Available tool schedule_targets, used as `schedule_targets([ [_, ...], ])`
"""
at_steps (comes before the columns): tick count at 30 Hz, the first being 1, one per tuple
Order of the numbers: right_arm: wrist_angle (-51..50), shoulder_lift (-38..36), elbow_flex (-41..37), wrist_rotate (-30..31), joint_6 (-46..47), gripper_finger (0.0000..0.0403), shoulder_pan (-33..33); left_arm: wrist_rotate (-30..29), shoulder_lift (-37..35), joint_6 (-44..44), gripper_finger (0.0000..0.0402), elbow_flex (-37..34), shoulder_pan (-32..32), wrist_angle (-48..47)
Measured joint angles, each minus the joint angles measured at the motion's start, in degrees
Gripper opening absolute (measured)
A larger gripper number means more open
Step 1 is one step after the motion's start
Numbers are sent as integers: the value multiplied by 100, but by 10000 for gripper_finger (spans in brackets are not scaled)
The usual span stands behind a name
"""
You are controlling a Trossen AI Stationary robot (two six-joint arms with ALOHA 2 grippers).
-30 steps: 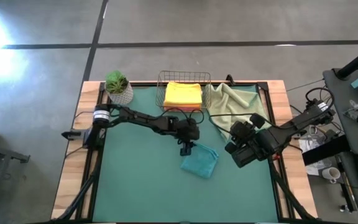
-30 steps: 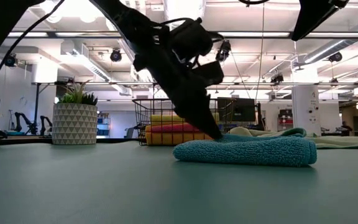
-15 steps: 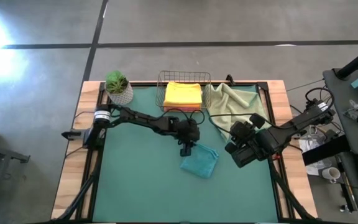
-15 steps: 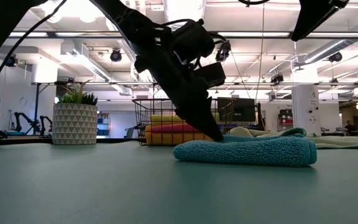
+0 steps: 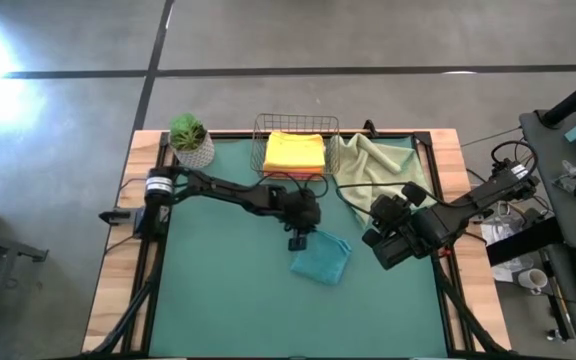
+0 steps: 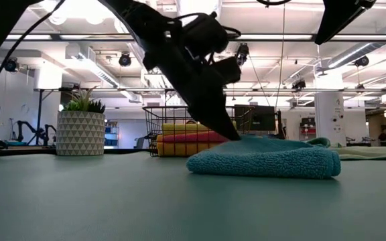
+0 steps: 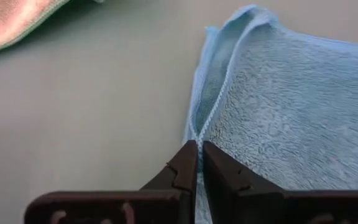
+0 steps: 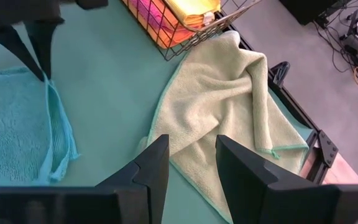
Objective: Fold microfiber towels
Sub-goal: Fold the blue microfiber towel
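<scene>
The bench [image 5: 218,300] carried a wire basket [image 5: 295,147] of folded towels at its far edge, with the sage towel [image 5: 376,170] crumpled just beside it and the folded teal towel [image 5: 322,259] near the centre. The left gripper [image 5: 296,241] stood at the teal towel's far corner, jaws closed on its edge. The right gripper [image 8: 191,163] hung over the near edge of the sage towel, jaws apart and empty.

Teal towel [image 7: 291,118] cut off beyond the fingers [image 7: 185,168]; hem between their tips hidden; lower basket [image 5: 295,150] towels covered.
</scene>
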Motion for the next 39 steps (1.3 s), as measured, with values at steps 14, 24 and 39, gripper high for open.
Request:
schedule_targets([
  [14,-17,0,-2,0,8,123,0,0,-333,-18,6,-3,-32,-1159],
  [24,3,0,-2,0,10,123,0,-219,-800,-211,6,33,-76,-1825],
  [39,1,-2,-11,4,8,123,0,-733,-872,-1209,6,-147,-186,-2765],
])
